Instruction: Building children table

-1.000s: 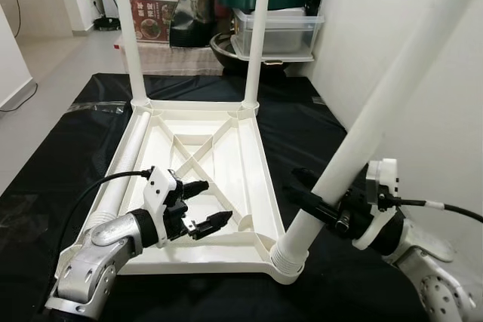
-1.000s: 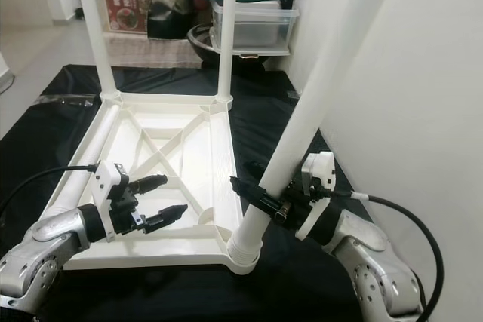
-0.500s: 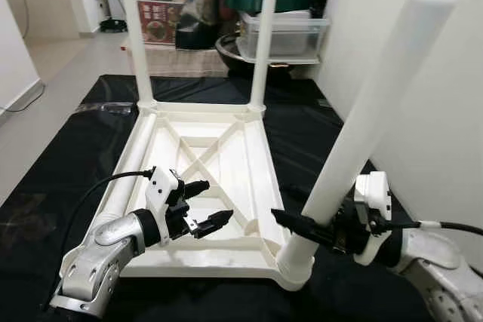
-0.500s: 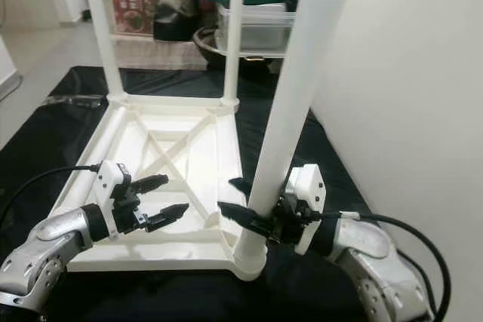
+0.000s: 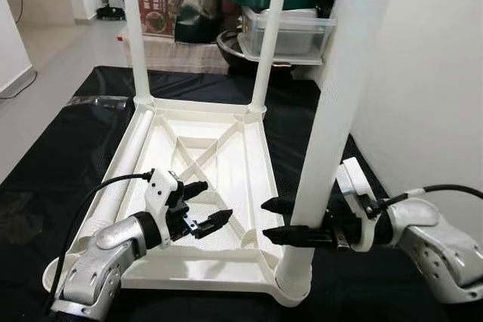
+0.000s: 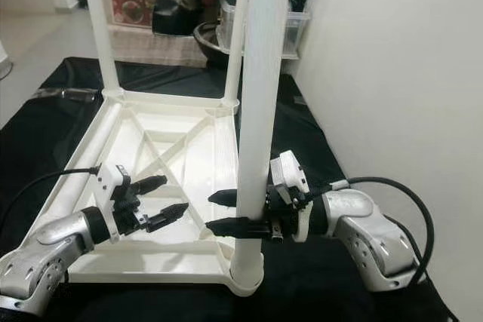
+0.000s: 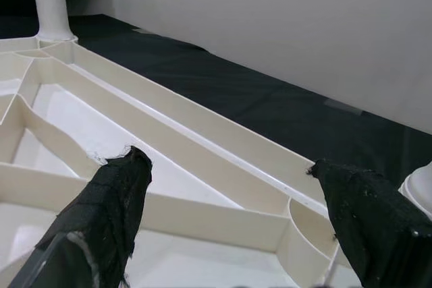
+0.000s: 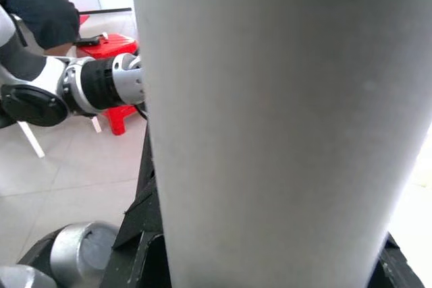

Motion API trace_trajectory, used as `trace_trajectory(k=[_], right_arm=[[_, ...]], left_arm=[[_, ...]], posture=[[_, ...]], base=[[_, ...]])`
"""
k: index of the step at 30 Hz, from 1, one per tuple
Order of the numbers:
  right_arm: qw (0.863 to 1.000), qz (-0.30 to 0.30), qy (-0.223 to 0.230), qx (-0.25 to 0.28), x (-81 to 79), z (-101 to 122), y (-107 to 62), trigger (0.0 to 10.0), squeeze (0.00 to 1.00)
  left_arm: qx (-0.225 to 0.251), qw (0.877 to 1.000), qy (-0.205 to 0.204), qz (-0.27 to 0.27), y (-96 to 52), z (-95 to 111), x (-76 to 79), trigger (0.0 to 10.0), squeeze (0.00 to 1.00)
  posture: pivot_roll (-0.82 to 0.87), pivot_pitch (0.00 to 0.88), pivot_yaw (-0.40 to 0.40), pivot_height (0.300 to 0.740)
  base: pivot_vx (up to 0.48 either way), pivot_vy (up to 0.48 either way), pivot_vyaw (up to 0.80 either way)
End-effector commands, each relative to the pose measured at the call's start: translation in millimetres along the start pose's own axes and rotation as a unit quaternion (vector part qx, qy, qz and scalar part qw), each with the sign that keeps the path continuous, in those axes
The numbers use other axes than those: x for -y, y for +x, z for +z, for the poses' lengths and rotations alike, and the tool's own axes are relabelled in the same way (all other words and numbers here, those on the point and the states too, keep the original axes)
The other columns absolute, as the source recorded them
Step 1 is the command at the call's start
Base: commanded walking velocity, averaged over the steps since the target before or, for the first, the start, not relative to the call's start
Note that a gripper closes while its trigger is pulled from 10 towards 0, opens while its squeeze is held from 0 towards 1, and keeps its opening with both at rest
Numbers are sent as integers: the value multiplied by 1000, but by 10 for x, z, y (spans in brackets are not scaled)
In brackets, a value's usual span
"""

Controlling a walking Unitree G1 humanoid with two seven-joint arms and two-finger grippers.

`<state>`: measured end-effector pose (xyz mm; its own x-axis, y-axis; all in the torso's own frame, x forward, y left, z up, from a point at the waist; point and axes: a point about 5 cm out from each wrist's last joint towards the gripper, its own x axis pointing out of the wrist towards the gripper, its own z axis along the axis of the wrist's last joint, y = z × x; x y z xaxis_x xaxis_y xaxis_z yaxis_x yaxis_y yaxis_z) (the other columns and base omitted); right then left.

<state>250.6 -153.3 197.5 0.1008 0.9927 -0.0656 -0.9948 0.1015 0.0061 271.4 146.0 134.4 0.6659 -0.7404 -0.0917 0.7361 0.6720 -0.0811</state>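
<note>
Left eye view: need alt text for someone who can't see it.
The right hand grips a white table leg standing upright in the near right corner socket of an upside-down white children's table on a black mat. The left hand hovers open over the table's ribbed underside; two far legs already stand.

Upside-down table top (image 5: pixel 198 186) lies on the mat (image 5: pixel 60 156), wall (image 5: pixel 423 73) to its right. Two legs (image 5: pixel 134 32) stand at its far corners. A third leg (image 5: pixel 332 133) stands upright in the near right corner. Right gripper (image 5: pixel 290 220) clasps that leg low down. Left gripper (image 5: pixel 202 205) hovers over the near edge, fingers apart. Another leg (image 5: pixel 124 167) lies along the left edge. Boxes (image 5: pixel 283 32) sit behind the mat.
</note>
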Motion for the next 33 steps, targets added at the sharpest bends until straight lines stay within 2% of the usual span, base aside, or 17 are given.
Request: trace_trajectory(k=[1, 4, 5, 10, 11, 14, 19, 21, 22, 23, 24, 25, 26, 27, 28, 30, 33], right_arm=[[999, -31, 35, -4, 18, -199, 63, 0, 0], [994, -91, 38, 42, 40, -190, 113, 0, 0], [994, -91, 38, 42, 40, -190, 113, 0, 0], [983, -170, 19, 60, 30, -254, 101, 0, 0], [973, -223, 12, 60, 80, -283, 86, 0, 0], [946, -316, 16, 72, 136, -332, 90, 0, 0], [937, -348, 22, 32, 102, -434, 218, 0, 0], [908, -415, 52, 12, 214, -507, 210, 0, 0], [908, -415, 52, 12, 214, -507, 210, 0, 0], [885, -460, 69, 1, 302, -554, 168, 0, 0], [885, -460, 69, 1, 302, -554, 168, 0, 0], [861, -501, 82, -12, 376, -611, 123, 0, 0], [861, -501, 82, -12, 376, -611, 123, 0, 0], [827, -551, 106, -37, 441, -720, 90, 0, 0], [827, -551, 106, -37, 441, -720, 90, 0, 0], [811, -568, 128, -54, 432, -797, 120, 0, 0], [808, -568, 148, -54, 401, -844, 180, 0, 0]], left_arm=[[3, 1000, 3, 2, -10, -2, 21, 10000, 0], [3, 1000, 2, 4, -15, -5, 17, 10000, 0], [3, 1000, 2, 4, -15, -5, 17, 10000, 0], [2, 1000, 3, 8, -13, -8, -7, 10000, 0], [2, 1000, 3, 8, -9, -4, -14, 10000, 0], [4, 1000, 3, 10, 3, 11, -30, 10000, 0], [5, 1000, 2, 10, 16, 16, -31, 10000, 0], [5, 1000, 2, 10, 18, 14, -37, 10000, 0], [5, 1000, 2, 10, 18, 14, -37, 10000, 0], [5, 1000, 3, 13, 19, 19, -46, 10000, 0], [5, 1000, 3, 13, 19, 19, -46, 10000, 0], [7, 1000, 3, 17, 20, 27, -59, 10000, 0], [7, 1000, 3, 17, 20, 27, -59, 10000, 0], [10, 1000, 3, 24, 22, 36, -71, 10000, 0], [10, 1000, 3, 24, 22, 36, -71, 10000, 0], [11, 1000, 2, 25, 20, 31, -65, 10000, 0], [9, 1000, 0, 26, 17, 20, -60, 10000, 0]], posture=[[107, 0, -139, 740], [104, 0, -138, 740], [104, 0, -138, 740], [90, 0, -121, 740], [84, 0, -114, 740], [81, 0, -108, 740], [80, 0, -98, 740], [76, 0, -99, 740], [76, 0, -99, 740], [78, 0, -102, 740], [78, 0, -102, 740], [85, 0, -107, 740], [85, 0, -107, 740], [88, 0, -108, 740], [88, 0, -108, 740], [90, 0, -108, 740], [88, 0, -106, 740]], base=[[0, 0, 0], [0, 0, 0], [0, 0, 0], [0, 0, 0], [0, 0, 0], [0, 0, 0], [0, 0, 0], [0, 0, 0], [0, 0, 0], [0, 0, 0], [0, 0, 0], [0, 0, 0], [0, 0, 0], [0, 0, 0], [0, 0, 0], [0, 0, 0], [0, 0, 0]])
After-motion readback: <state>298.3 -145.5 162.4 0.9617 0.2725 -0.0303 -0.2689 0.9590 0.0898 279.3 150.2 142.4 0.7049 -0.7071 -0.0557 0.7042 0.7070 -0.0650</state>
